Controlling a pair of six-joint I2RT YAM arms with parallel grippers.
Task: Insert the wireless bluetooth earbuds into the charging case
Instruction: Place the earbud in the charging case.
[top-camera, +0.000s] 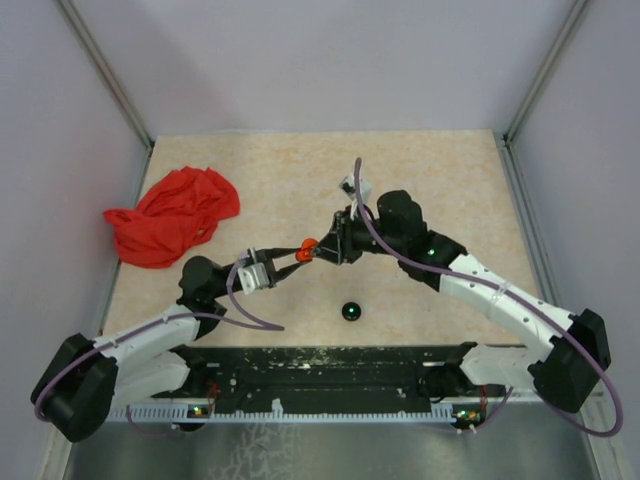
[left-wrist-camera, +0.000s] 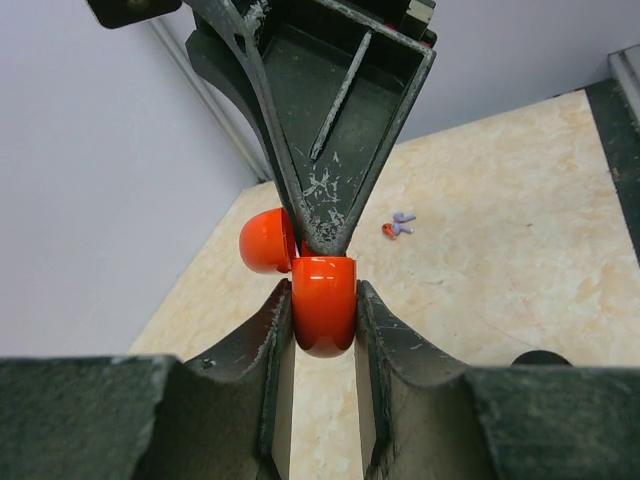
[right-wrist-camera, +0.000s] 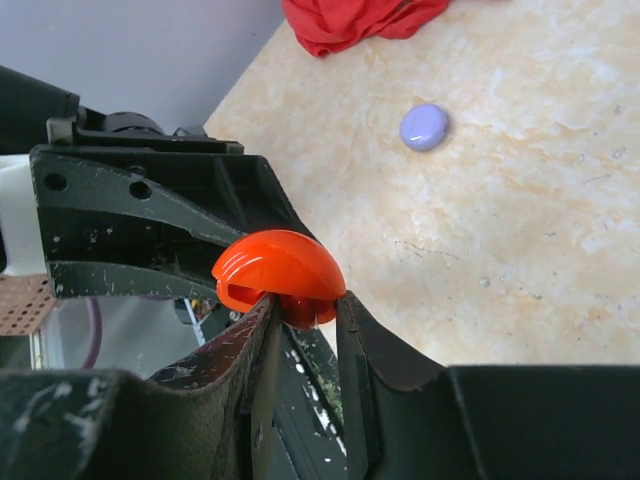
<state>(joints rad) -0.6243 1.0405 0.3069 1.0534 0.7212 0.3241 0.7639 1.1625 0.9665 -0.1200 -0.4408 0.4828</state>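
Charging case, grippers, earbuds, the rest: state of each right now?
Charging case: lid open, clamped.
Left gripper: shut on charging case.
Right gripper: fingertips at the case mouth; grip unclear.
Earbuds: lying loose, not inserted.
Black disc: green light on.
Red cloth: crumpled.

Red cloth (top-camera: 175, 215) crumpled far-L on beige table (top-camera: 450, 180), black disc (top-camera: 350, 311) nr front, lavender disc (right-wrist-camera: 425, 127)

The cloth (top-camera: 175, 215) lies left of the charging case (top-camera: 308, 246), disc (top-camera: 350, 311) before it.
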